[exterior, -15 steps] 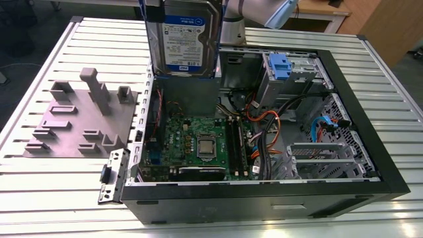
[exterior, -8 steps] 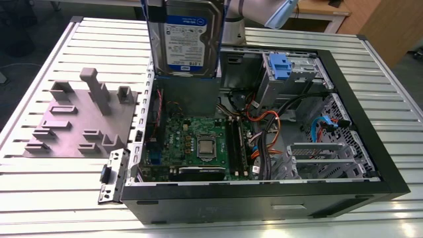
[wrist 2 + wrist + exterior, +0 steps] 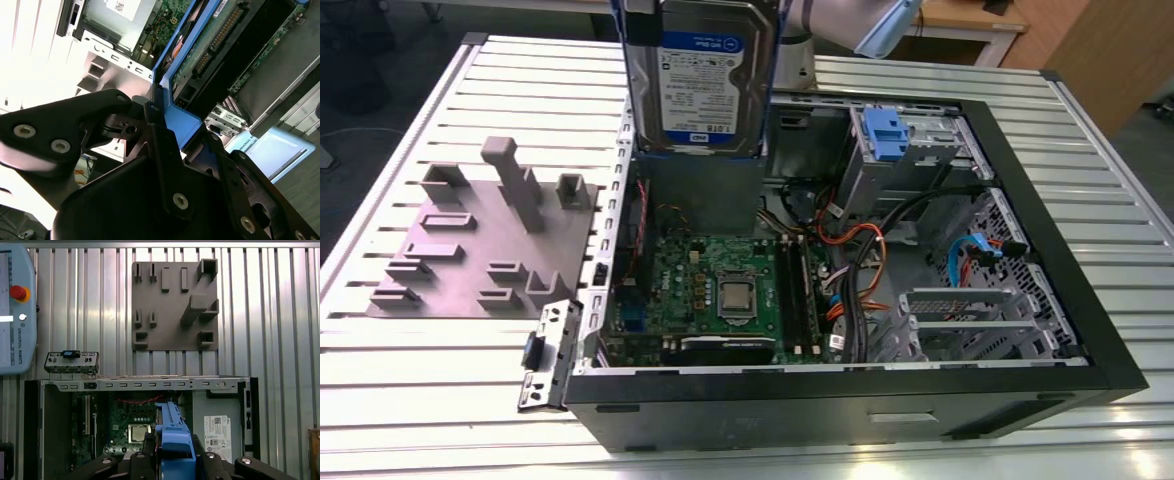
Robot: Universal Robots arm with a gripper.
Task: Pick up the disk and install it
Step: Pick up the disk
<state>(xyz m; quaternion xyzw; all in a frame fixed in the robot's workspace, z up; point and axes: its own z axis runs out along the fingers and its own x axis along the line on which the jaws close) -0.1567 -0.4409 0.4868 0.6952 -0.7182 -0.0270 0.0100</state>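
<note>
One disk (image 3: pixel 700 80) held upright by one gripper (image 3: pixel 174 450) above one computer case (image 3: pixel 854 390)

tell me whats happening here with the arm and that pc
The arm's end effector is shut on the disk, gripping it at one end. The disk hangs upright above the open case, over the motherboard side, and is not seated in any bay yet. A grey fixture plate lies on the table, to the exterior view's left of the case.
</note>
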